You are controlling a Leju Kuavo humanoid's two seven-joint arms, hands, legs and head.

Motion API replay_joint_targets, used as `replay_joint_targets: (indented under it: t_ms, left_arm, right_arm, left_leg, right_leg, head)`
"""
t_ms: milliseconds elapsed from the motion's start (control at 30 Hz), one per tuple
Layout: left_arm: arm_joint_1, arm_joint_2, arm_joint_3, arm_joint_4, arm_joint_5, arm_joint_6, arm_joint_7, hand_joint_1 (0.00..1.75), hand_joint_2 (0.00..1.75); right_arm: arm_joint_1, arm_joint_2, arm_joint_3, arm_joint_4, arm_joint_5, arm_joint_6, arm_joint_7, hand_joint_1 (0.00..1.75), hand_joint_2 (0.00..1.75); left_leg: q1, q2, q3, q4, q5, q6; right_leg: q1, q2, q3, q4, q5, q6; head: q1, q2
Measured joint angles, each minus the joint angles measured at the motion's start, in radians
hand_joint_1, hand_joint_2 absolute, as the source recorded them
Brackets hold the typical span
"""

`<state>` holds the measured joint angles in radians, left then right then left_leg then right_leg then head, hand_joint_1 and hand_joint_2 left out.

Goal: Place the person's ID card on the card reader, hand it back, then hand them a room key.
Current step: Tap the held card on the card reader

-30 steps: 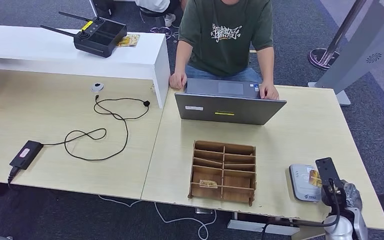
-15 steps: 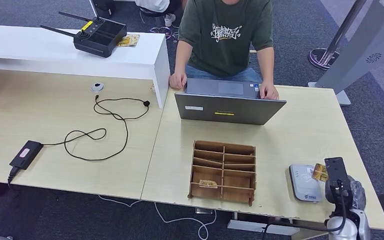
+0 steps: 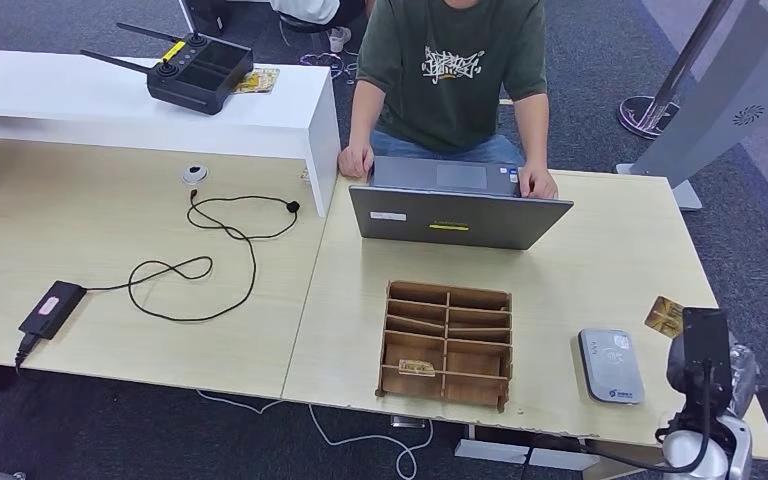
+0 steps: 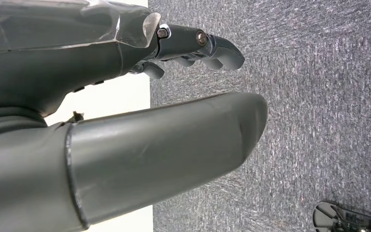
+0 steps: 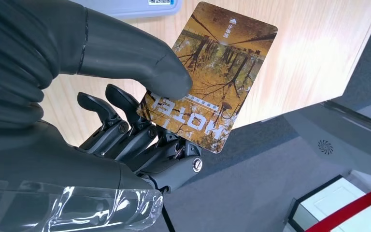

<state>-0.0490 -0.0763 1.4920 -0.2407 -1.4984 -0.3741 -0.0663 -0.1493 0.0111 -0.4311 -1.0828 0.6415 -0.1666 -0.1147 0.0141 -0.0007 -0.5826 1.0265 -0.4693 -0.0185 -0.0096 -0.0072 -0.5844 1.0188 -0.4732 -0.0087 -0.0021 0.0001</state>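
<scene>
My right hand [image 3: 705, 368] is at the table's front right corner, just right of the grey card reader [image 3: 610, 365]. It pinches a yellow card [image 3: 664, 316] printed "HOTEL" between the thumb [image 5: 125, 53] and the fingers; the right wrist view shows the card [image 5: 212, 77] held in the air above the tabletop, with the card reader [image 5: 125, 5] behind it. The reader's top is bare. My left hand [image 4: 125, 121] hangs over grey carpet beside the table's edge, fingers spread, holding nothing. A person [image 3: 450, 70] sits across the table with both hands on a laptop [image 3: 455, 215].
A wooden compartment box [image 3: 447, 345] stands mid-table to the left of the reader, with a yellow card [image 3: 416, 368] in its front-left slot. A black cable [image 3: 200, 265] and adapter [image 3: 50, 308] lie on the left table. A controller [image 3: 195, 72] sits on the white counter.
My right hand has carried the yellow card to the right, off the card reader and out toward the table's right edge. The reader's top is now uncovered. The person has not moved.
</scene>
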Motion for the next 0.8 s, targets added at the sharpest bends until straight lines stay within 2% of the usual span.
replay_joint_targets:
  t_ms: [100, 233, 300, 433, 600, 700, 800]
  left_arm:
    - [0.000, 0.000, 0.000, 0.000, -0.001, 0.002, 0.000, 0.00, 0.00]
    - [0.000, -0.002, 0.000, 0.000, 0.000, 0.010, 0.000, 0.00, 0.00]
    - [-0.001, -0.004, 0.000, 0.000, 0.001, 0.012, -0.002, 0.00, 0.00]
    - [-0.001, -0.010, 0.000, 0.000, 0.002, 0.015, -0.010, 0.00, 0.00]
    - [-0.001, -0.013, 0.000, 0.000, 0.002, 0.015, -0.012, 0.00, 0.00]
    - [-0.001, -0.013, 0.000, 0.000, 0.002, 0.015, -0.012, 0.00, 0.00]
    - [-0.001, -0.013, 0.000, 0.000, 0.003, 0.015, -0.012, 0.00, 0.00]
  right_arm:
    - [-0.001, 0.000, 0.000, 0.001, 0.014, -0.052, -0.022, 1.75, 1.75]
    - [-0.002, 0.000, 0.008, 0.002, 0.141, -0.222, -0.029, 1.75, 1.75]
    - [-0.003, 0.000, 0.020, 0.001, 0.245, -0.321, -0.011, 1.75, 1.75]
    - [-0.002, 0.000, 0.052, -0.002, 0.564, -0.490, 0.081, 1.75, 1.75]
    - [0.014, 0.004, 0.075, -0.052, 0.856, -0.523, 0.174, 1.75, 1.75]
    - [0.029, -0.011, 0.116, -0.085, 0.897, -0.523, 0.295, 1.75, 1.75]
    - [0.038, -0.075, 0.232, -0.101, 0.898, -0.523, 0.513, 1.75, 1.75]
  left_leg:
    - [0.000, 0.000, 0.000, 0.000, 0.000, 0.000]
    - [0.000, 0.000, 0.000, 0.000, 0.000, 0.000]
    - [0.000, 0.000, 0.000, 0.000, 0.000, 0.000]
    - [0.000, 0.000, 0.000, 0.000, 0.000, 0.000]
    - [0.000, 0.000, -0.001, 0.000, 0.000, 0.000]
    - [0.000, 0.000, -0.001, 0.000, 0.000, 0.000]
    - [0.000, 0.000, -0.001, 0.000, 0.000, 0.000]
  right_leg:
    - [0.000, 0.000, 0.000, 0.000, 0.000, 0.000]
    - [0.000, 0.000, 0.000, 0.000, 0.000, 0.000]
    - [0.000, 0.000, 0.000, 0.000, 0.000, 0.000]
    - [0.000, 0.000, -0.001, 0.000, 0.000, 0.000]
    - [0.000, 0.000, -0.001, 0.000, 0.000, 0.000]
    - [0.000, 0.000, -0.001, 0.000, 0.000, 0.000]
    - [0.000, 0.000, -0.001, 0.000, 0.000, 0.000]
  head:
    - [0.000, 0.000]
    - [0.000, 0.000]
    - [0.000, 0.000]
    - [0.000, 0.000]
    - [0.000, 0.000]
    - [0.000, 0.000]
    - [0.000, 0.000]
